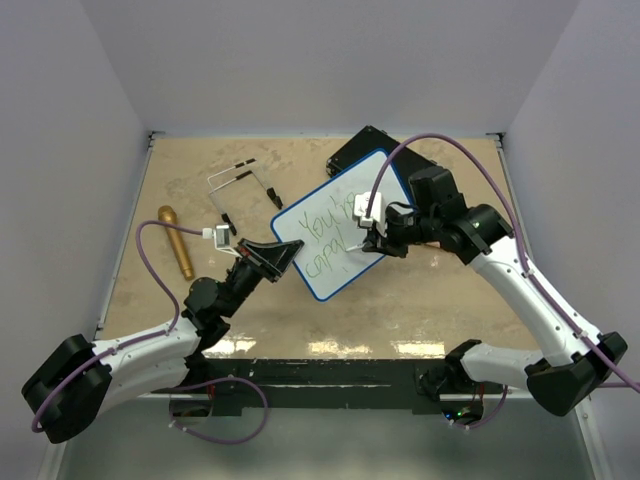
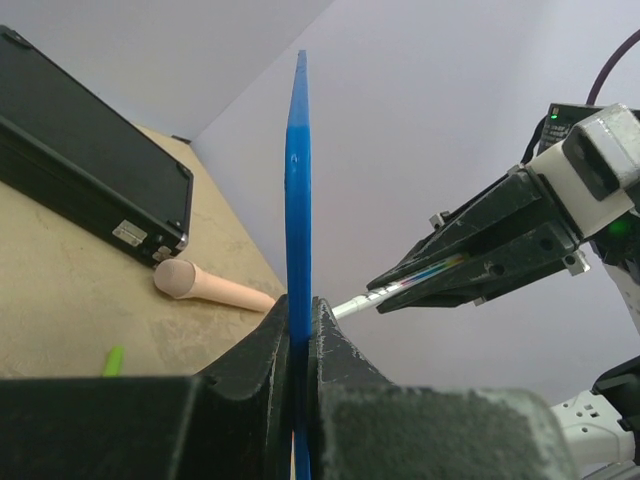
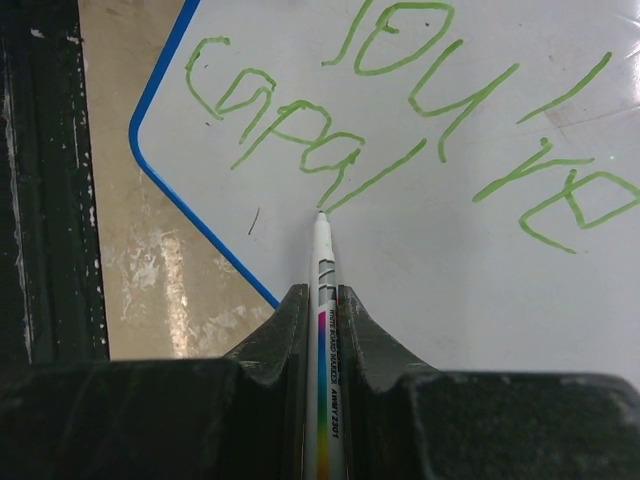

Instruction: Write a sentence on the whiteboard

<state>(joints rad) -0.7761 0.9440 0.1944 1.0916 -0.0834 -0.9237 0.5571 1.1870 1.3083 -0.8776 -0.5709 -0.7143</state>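
**Right pincer** (image 3: pixel 320 295): pressed together on a slim white marker (image 3: pixel 322 260), gripped low on the barrel with a short length of nib end showing. The nib points to 12 o'clock in the wrist view and touches, or all but touches, the whiteboard (image 3: pixel 480 290) at the foot of the last green stroke. The sentence (image 3: pixel 375 176) spreads from 11 to 2 o'clock of the nib in two lines, the lower one unfinished.

**Left pincer** (image 2: pixel 300 312): pinching the board's thin blue rim (image 2: pixel 297 200) edge-on. In the top view it holds the side at 8 o'clock of the board.

**Handling (judged):** the board looks light, thin and stiff, with a glossy face that would slide under nib pressure, so a rim hold suits it. Fresh ink would smear, so the written face should not be touched. The marker is light and smooth and could slip or twist in the grip.

**Surroundings:** a black case (image 1: pixel 362 146) lies at 12 o'clock of the board, partly beneath it. A gold cylinder (image 1: pixel 176 242) lies on the desk (image 1: pixel 450 295), well apart at 9 o'clock.
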